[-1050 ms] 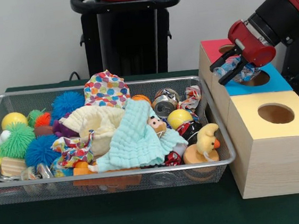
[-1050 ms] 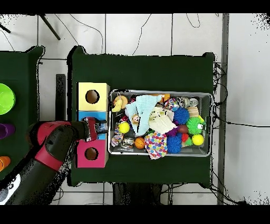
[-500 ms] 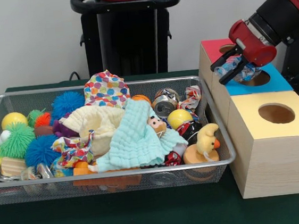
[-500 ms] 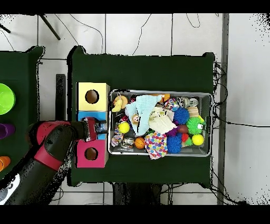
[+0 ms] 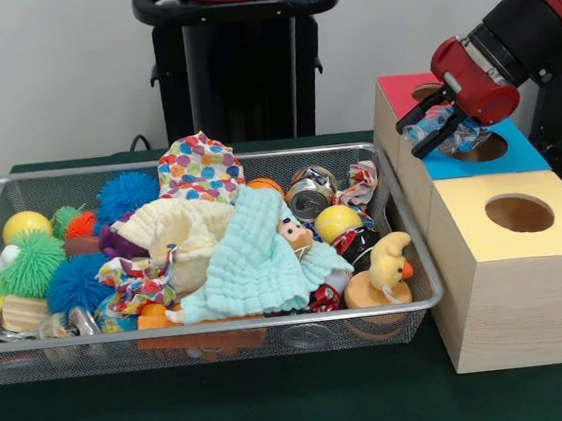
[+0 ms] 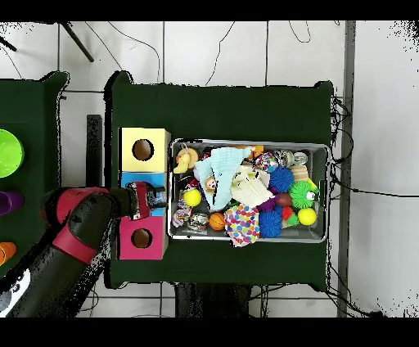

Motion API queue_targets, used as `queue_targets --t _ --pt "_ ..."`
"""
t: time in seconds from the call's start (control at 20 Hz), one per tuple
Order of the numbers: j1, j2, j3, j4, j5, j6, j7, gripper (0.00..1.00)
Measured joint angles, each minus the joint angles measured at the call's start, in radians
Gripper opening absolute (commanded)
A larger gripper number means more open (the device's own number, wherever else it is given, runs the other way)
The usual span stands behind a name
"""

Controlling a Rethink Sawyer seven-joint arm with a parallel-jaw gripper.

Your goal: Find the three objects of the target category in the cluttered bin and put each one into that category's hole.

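Note:
My gripper (image 5: pixel 440 129) hangs over the near edge of the blue box (image 5: pixel 522 157), just left of its round hole (image 5: pixel 482 147). It is shut on a crumpled clear and blue plastic piece (image 5: pixel 451 133). In the overhead view the gripper (image 6: pixel 152 199) sits over the blue box (image 6: pixel 129 178), beside the bin wall. The wire bin (image 5: pixel 213 327) holds crushed cans (image 5: pixel 310 195), a crumpled wrapper (image 5: pixel 362 181), spiky balls, cloths and toys.
A yellow box (image 5: pixel 556 242) with a hole (image 5: pixel 519 213) stands nearest the camera, and the red box (image 5: pixel 401 88) stands behind the blue one. A mint cloth (image 5: pixel 256 258) and a duck toy (image 5: pixel 387 265) lie at the bin's front right. A green bowl (image 6: pixel 6 152) sits on a side table.
The gripper, still holding the plastic piece, has stayed still over the blue box. The bin's contents have not moved.

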Motion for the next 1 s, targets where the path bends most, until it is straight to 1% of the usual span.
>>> queue_targets --t 0.35,1.0 --pt "0.0 0.0 0.0 -0.001 0.0 0.003 0.02 0.0" --pt "0.0 0.0 0.0 -0.001 0.0 0.003 0.02 0.0"
